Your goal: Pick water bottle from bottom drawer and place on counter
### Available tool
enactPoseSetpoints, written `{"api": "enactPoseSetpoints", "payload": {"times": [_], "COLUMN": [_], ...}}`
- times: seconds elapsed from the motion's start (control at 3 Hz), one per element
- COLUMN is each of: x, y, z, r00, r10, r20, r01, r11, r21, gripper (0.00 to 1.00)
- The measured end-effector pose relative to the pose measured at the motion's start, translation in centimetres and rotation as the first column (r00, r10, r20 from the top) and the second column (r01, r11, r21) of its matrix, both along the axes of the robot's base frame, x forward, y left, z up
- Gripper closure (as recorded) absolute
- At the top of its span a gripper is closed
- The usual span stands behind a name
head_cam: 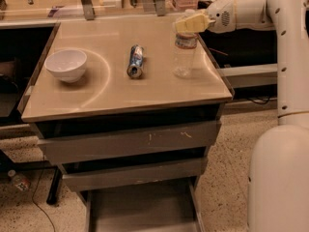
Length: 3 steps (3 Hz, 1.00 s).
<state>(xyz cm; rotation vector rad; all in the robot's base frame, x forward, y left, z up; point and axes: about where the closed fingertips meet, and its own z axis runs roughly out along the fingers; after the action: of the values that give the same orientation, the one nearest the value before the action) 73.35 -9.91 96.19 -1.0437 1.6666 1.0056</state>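
Note:
The water bottle (185,56) is clear and stands upright on the counter (120,93) near its right edge. My gripper (191,22) reaches in from the right and is shut on the bottle's top. The bottom drawer (140,210) is pulled open at the foot of the cabinet, and its grey floor is bare.
A white bowl (66,64) sits at the counter's left and a crushed blue-and-silver can (136,61) lies in the middle. Two closed grey drawer fronts (130,142) sit above the open drawer. My white base (280,178) fills the right. A red-labelled bottle (19,181) lies on the floor.

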Motion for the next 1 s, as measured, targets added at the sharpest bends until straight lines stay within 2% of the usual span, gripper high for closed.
{"api": "enactPoseSetpoints", "payload": {"times": [0.67, 1.0], "x": [-0.01, -0.02], "y": [0.44, 0.44], "z": [-1.49, -1.47], "r00": [0.9999, 0.9999], "r10": [0.008, 0.008], "r20": [-0.007, -0.007], "r01": [-0.008, -0.008], "r11": [0.999, 0.999], "r21": [-0.043, -0.043], "gripper": [1.00, 0.82]}}
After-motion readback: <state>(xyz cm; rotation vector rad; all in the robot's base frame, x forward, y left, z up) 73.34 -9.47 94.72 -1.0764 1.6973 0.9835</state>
